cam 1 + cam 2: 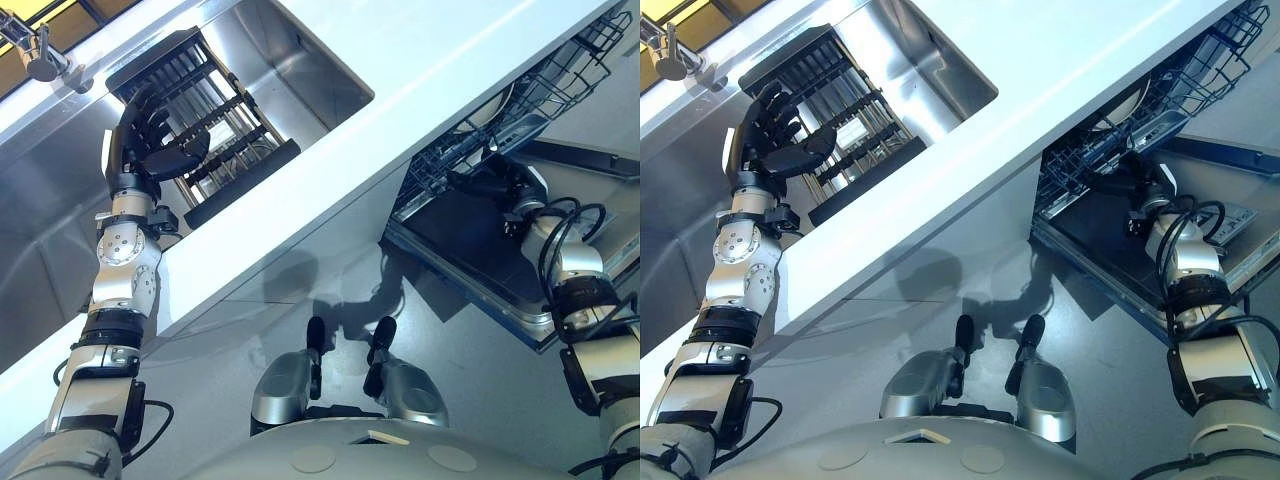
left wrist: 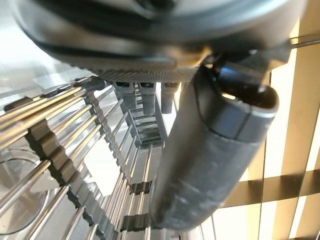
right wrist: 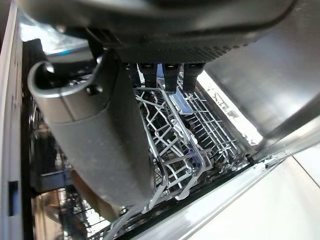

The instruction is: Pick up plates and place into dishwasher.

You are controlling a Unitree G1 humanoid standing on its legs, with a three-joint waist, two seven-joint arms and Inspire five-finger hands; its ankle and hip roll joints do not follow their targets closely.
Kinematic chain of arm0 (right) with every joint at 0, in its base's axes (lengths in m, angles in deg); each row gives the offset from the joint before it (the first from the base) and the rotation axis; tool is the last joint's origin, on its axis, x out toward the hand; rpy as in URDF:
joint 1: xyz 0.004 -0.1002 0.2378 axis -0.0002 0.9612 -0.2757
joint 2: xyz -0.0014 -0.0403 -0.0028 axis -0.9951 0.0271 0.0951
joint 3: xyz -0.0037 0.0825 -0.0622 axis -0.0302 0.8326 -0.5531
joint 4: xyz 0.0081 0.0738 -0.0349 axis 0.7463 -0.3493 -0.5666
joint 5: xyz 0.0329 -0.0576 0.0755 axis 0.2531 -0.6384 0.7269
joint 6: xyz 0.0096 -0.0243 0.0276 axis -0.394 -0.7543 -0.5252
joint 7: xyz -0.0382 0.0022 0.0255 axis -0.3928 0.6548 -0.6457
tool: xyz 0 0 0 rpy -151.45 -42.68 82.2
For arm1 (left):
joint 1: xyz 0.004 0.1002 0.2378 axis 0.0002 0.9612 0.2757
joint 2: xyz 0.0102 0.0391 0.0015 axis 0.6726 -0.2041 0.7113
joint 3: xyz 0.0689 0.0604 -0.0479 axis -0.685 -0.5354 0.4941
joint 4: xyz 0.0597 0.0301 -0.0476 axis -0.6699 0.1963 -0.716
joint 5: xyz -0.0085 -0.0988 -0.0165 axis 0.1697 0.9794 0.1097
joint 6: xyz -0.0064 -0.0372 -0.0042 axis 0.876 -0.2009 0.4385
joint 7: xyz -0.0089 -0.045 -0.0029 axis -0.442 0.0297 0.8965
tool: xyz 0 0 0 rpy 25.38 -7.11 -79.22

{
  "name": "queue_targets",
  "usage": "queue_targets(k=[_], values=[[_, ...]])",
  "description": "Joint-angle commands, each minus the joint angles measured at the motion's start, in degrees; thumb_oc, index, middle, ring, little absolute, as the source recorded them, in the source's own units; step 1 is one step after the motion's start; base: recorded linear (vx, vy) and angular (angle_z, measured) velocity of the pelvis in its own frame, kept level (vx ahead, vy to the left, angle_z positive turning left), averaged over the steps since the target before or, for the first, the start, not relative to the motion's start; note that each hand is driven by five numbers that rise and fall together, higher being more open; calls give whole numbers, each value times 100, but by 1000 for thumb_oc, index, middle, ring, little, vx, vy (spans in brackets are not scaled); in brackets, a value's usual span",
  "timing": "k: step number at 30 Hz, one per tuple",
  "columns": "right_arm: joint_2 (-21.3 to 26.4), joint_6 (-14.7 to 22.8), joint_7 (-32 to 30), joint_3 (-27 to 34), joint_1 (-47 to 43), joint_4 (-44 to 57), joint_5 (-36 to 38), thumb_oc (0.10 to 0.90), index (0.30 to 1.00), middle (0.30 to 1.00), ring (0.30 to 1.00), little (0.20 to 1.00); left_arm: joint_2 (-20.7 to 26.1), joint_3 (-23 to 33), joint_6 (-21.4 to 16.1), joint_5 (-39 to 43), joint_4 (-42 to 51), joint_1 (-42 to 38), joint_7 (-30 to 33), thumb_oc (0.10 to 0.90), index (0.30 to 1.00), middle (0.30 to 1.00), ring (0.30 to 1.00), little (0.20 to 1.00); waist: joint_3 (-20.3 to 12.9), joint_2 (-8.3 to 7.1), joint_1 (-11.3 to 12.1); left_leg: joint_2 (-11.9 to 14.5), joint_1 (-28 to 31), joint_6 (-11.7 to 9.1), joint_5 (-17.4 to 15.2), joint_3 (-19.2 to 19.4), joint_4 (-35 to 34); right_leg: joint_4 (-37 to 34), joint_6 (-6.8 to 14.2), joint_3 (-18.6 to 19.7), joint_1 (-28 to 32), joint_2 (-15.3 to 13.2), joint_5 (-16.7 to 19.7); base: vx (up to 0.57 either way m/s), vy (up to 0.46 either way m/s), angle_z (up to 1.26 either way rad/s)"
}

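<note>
A dark dish rack (image 1: 225,140) with metal tines sits in the steel sink (image 1: 300,60). My left hand (image 1: 150,135) hovers over its left end, fingers spread and thumb (image 2: 210,150) straight, holding nothing. The tines (image 2: 65,130) run just past the fingers. To the right, the dishwasher's wire basket (image 1: 520,110) is pulled out, and a white plate rim (image 1: 492,103) shows through its wires. My right hand (image 1: 500,185) is at the basket's near edge with fingers (image 3: 170,75) extended over the wire rack (image 3: 185,135), empty.
A white countertop (image 1: 400,90) runs diagonally between sink and dishwasher. The dishwasher door (image 1: 470,250) lies open below my right hand. A faucet (image 1: 40,55) stands at the sink's far left. Grey floor (image 1: 300,290) lies in front of the counter.
</note>
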Motion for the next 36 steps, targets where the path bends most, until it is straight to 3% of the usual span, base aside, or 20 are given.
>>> queue_targets(k=[1, 7, 12, 15, 19, 25, 30, 36], values=[[-1000, 799, 1885, -1248, -1541, 520, -902, 800, 900, 900, 900, 900, 292, -471, -163, -46, 265, -34, -23, 800, 900, 900, 900, 900, -643, -417, 669, -511, -215, 97, -404, -159, 211, 822, 284, 338, 114, 7, -1287, -23, 76, 14], [-539, 810, 1958, -500, -317, -290, -1514, 800, 900, 900, 900, 900, 324, -306, -356, 69, 512, 364, -117, 800, 900, 900, 900, 900, -749, -397, 480, -537, 36, 208, -402, -46, -125, 600, 460, 559, 171, 1, -1090, -26, 84, 4], [-486, 969, 1746, 942, 1945, -26, -1408, 800, 900, 900, 900, 900, 179, 94, -463, 33, 859, 951, -133, 800, 900, 900, 900, 900, -883, -362, 30, -511, 294, 283, -445, 157, -392, 522, 616, 852, 193, 20, -1019, 10, 93, 4], [-603, 1134, 1655, 1673, 2810, 143, -1257, 800, 900, 900, 900, 900, 95, 316, -478, -18, 924, 1178, -133, 800, 900, 900, 900, 900, -940, -366, -226, -492, 400, 318, -525, 323, -415, 491, 697, 1021, 185, 12, -981, 11, 64, -13], [-726, 1321, 1460, 2293, 3242, 326, -1075, 800, 900, 900, 900, 900, 63, 563, -337, 4, 976, 1202, -81, 800, 900, 900, 900, 900, -971, -392, -460, -467, 497, 344, -637, 533, -428, 446, 785, 1153, 180, 1, -952, -16, 28, -25], [-699, 1221, 829, 2639, 3312, 671, -946, 800, 900, 900, 900, 900, 120, 633, -208, 116, 872, 1010, -54, 800, 900, 900, 900, 900, -1018, -427, -665, -435, 588, 358, -737, 756, -422, 450, 839, 1326, 171, 19, -968, -17, 8, -25], [-508, 1185, 283, 2841, 3198, 1016, -843, 800, 900, 900, 900, 900, 169, 608, -197, 183, 816, 934, -29, 800, 900, 900, 900, 900, -1049, -462, -760, -400, 656, 375, -803, 925, -372, 555, 845, 1399, 159, 43, -1033, 3, -15, -29], [-386, 1418, 215, 3028, 3159, 1065, -837, 800, 900, 900, 900, 900, 191, 578, -186, 242, 728, 871, -13, 800, 900, 900, 900, 900, -1079, -460, -802, -396, 686, 389, -887, 1028, -290, 613, 834, 1395, 174, 65, -1095, 25, -27, -12]])
